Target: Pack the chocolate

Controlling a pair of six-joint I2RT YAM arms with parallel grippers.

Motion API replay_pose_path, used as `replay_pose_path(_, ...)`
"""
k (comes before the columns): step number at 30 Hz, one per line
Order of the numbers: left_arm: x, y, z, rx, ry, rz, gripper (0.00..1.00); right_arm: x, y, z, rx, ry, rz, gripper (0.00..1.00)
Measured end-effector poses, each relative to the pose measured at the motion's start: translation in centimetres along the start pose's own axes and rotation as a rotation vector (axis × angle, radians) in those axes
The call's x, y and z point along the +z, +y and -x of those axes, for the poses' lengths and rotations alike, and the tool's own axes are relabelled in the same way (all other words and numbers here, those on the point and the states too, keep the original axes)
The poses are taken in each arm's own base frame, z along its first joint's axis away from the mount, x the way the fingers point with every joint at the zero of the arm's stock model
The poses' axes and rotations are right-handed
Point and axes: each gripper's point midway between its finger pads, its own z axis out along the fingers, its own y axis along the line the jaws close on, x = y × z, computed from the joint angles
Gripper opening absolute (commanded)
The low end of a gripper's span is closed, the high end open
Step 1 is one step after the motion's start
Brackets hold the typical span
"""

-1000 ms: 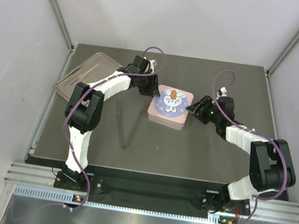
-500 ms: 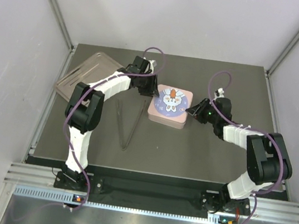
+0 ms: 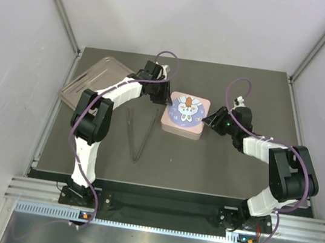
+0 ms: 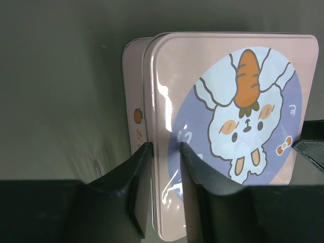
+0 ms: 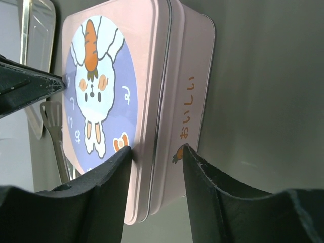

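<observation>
Landmark: pink tin [image 3: 182, 117], shut, mid-table.
Tin, left edge: blocked. Left gripper [image 4: 164, 152] sat astride the lid [image 4: 228, 101] rim; grip not discernible.
Tin, right edge: blocked. Right gripper [image 5: 157, 152] straddled the rim near a corner; grip not discernible.
Above tin: lid's middle uncovered, reachable from overhead between both grippers.
Left of tin, near side: tongs [image 3: 136, 153] lay flat on the table [image 3: 205, 164], just beside the tin.
Far left of tin: clear tray [image 3: 92, 80] filled that corner.
Behind tin: bare table strip up to the back wall [image 3: 190, 16].
In front of tin: bare table, open between the arms.
</observation>
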Motion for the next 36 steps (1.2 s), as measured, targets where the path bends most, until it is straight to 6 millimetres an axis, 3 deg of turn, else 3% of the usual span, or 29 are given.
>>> replay_pose_path(15,0.3,-1.4,-0.6,-0.007,0.023,-0.039,0.30,-0.4,-0.3,-0.1,-0.030,0.035,-0.041,0.50)
replay_pose_path(18,0.4,-1.6,-0.8,-0.006,0.028,-0.040,0.30,-0.3,-0.5,-0.2,-0.025,0.036,-0.047,0.41)
replay_pose_path(20,0.7,-1.4,-0.9,-0.012,0.032,-0.038,0.30,-0.1,-0.6,-0.1,-0.025,0.030,-0.048,0.29)
replay_pose_path(25,0.7,-1.1,-0.6,-0.016,0.027,-0.019,0.31,0.2,-1.0,0.0,-0.001,-0.019,-0.016,0.17)
replay_pose_path(31,0.5,-0.5,-0.3,-0.021,0.019,0.020,0.32,0.8,-0.8,0.2,0.026,-0.052,0.054,0.21)
replay_pose_path(36,0.5,-0.4,-0.2,-0.025,0.032,0.033,0.34,0.8,-0.7,0.3,0.022,-0.052,0.059,0.34)
